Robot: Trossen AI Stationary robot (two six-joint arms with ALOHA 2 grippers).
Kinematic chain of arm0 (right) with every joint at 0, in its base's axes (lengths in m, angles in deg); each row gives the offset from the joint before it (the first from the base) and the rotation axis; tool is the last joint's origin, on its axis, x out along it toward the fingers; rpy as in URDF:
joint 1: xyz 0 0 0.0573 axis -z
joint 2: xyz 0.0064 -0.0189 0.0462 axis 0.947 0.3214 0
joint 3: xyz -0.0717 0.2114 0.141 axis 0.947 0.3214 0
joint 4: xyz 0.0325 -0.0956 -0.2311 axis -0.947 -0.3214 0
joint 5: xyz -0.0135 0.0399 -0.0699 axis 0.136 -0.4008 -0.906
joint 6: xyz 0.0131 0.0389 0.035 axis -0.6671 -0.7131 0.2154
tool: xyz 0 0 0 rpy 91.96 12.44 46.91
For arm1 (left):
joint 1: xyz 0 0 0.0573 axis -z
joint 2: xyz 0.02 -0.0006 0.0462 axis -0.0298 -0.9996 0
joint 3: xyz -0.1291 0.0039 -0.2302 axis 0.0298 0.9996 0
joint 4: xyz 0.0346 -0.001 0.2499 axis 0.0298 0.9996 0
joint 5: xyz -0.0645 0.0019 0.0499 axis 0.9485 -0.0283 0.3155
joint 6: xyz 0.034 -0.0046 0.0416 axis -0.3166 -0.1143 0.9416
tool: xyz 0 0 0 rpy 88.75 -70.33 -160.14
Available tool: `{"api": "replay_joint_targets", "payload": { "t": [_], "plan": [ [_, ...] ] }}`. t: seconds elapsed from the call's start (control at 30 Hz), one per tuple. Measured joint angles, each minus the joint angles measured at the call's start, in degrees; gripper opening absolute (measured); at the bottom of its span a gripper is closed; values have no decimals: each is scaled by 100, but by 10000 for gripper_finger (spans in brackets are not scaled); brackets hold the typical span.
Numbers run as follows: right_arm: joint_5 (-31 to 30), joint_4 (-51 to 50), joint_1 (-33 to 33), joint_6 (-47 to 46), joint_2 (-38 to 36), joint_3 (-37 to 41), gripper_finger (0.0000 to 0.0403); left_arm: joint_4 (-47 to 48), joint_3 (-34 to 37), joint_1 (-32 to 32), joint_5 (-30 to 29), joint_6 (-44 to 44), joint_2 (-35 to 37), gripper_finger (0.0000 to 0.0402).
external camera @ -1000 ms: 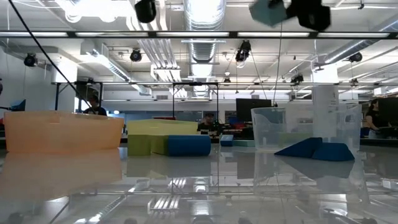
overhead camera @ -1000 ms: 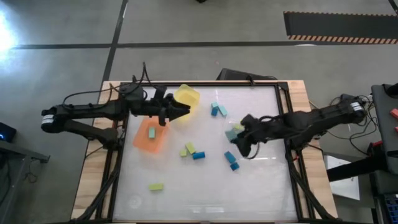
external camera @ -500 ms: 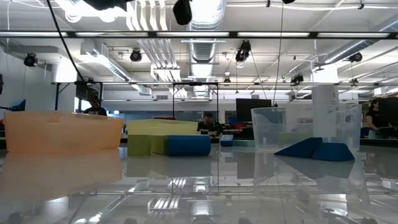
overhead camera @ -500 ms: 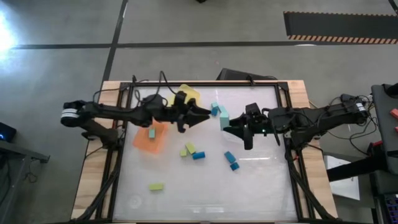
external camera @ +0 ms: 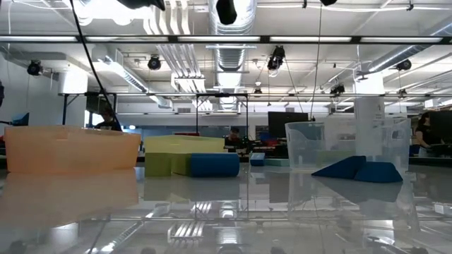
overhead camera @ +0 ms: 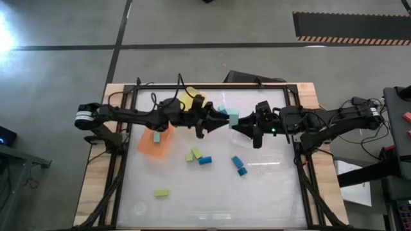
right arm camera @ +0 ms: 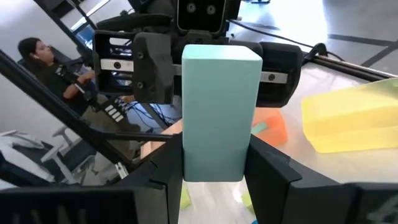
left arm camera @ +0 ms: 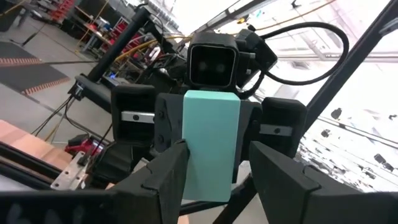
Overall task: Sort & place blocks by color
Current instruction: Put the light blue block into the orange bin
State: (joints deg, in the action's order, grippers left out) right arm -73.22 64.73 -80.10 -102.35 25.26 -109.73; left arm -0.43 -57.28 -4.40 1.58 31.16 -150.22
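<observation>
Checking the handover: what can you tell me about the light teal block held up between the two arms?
The light teal rectangular block, plain and matte, is held above the table, between the right pincer and the left pincer. The right pincer's fingers clamp its sides; the left pincer's open fingers flank it.

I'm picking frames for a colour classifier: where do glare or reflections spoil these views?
High view: a bright flare at the left edge, and the glossy table looks washed out. Low view: the tabletop mirrors the ceiling lights, the orange bin and the blocks. Left wrist view: overexposed background behind the teal block.
</observation>
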Motion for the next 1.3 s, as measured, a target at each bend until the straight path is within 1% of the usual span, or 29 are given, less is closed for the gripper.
{"api": "replay_joint_targets", "payload": {
  "t": [0.1,0.37,0.47,0.67,0.77,0.87,0.97,1.07,1.2,1.3],
  "plan": [
    [30,0,6,-47,1,0,121,-1,14,4,-262,1,0,160],
    [93,62,38,-193,41,-22,121,45,24,1,-343,-39,-14,162],
    [121,59,37,-226,107,-24,121,102,24,4,-429,-40,-27,175],
    [176,240,37,-223,285,-22,121,83,28,6,-392,-27,-28,218],
    [176,232,66,-219,337,-24,121,83,42,8,-319,-1,-28,221],
    [145,251,91,-213,335,-37,121,78,56,8,-315,1,-27,202],
    [126,225,103,-169,333,-37,122,81,64,8,-310,3,-26,164],
    [137,207,103,-165,313,-37,146,63,72,8,-279,1,-24,120],
    [129,-46,130,-163,276,-37,183,183,103,1,-295,-4,-22,119],
    [116,-425,187,-169,193,-37,196,831,116,-69,-299,-55,64,119]
  ]
}}
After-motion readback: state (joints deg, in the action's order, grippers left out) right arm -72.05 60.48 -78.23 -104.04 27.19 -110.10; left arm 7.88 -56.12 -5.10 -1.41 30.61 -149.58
